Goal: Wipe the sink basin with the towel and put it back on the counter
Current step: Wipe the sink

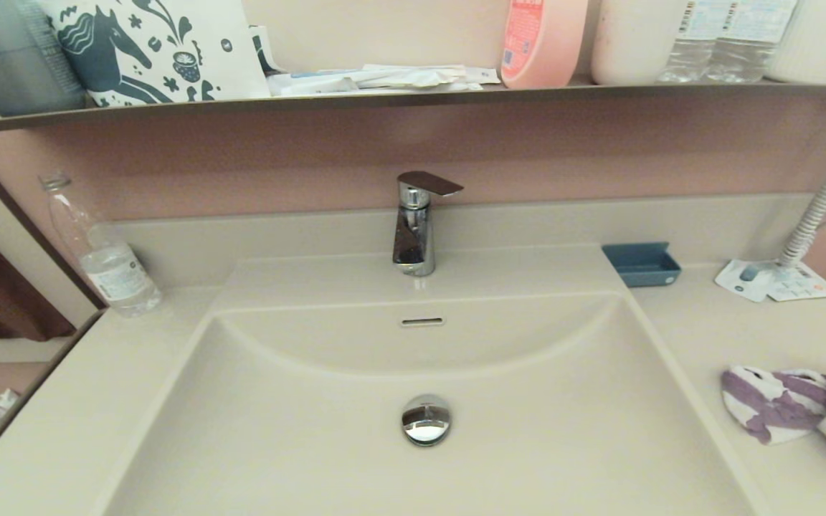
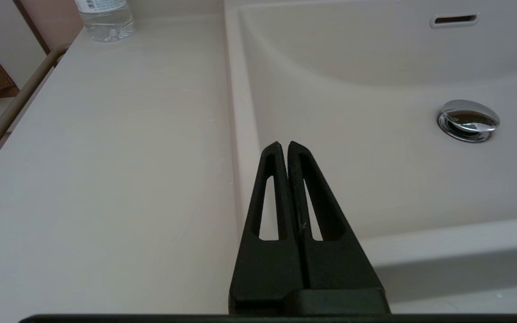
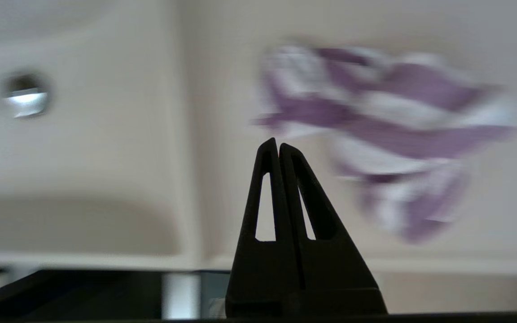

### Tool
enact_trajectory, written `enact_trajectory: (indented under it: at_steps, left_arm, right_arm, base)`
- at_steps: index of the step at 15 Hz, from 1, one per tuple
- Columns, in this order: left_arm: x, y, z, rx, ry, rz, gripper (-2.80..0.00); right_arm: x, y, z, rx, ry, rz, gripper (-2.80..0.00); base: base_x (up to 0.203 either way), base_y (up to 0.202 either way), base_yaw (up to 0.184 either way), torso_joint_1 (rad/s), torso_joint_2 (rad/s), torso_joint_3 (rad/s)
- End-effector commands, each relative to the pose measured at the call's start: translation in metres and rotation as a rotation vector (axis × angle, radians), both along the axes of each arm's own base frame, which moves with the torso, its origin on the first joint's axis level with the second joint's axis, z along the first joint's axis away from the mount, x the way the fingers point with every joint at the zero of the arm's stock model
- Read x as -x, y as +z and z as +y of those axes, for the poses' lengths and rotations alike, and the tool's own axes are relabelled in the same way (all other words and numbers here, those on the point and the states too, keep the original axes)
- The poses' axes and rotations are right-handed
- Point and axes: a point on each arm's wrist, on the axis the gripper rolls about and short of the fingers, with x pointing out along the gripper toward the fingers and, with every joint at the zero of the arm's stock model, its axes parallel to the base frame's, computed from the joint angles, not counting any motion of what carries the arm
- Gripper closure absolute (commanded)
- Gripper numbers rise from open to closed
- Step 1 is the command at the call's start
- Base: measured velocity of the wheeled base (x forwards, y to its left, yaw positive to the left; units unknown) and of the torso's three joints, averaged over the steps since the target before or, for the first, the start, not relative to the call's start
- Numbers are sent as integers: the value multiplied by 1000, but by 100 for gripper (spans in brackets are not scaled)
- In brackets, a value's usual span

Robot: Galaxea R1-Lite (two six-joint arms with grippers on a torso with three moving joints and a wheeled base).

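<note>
Towel (image 1: 800,405) is seen crumpled at counter (image 1: 714,337) right edge, beside sink basin (image 1: 413,459). Left gripper (image 2: 284,144) & right gripper (image 3: 274,142): fingers pressed together, nothing held; right view blurred, apparently short of towel.

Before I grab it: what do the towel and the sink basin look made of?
Towel: soft terry cloth, fluffy and rumpled in folds, purple and white stripes. Sink basin: smooth cream moulded surface with a soft sheen, probably ceramic or resin; I cannot tell which.
</note>
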Motion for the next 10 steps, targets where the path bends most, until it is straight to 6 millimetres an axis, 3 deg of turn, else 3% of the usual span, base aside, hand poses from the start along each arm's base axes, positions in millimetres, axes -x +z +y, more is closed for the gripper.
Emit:
enact_trajectory:
  at_steps: [1,5,10]
  left_arm:
    - [0,0,0,0,0,1,0]
    - [0,0,0,0,-2,1,0]
    - [0,0,0,0,0,1,0]
  right_arm:
    - [32,14,29,-61,75,-78,0]
    - [102,18,43,-78,46,-204,0]
    - [200,-22,50,-80,114,-339,0]
  base:
    - [0,0,0,0,0,0]
    - [0,0,0,0,0,0]
    - [0,0,0,0,0,0]
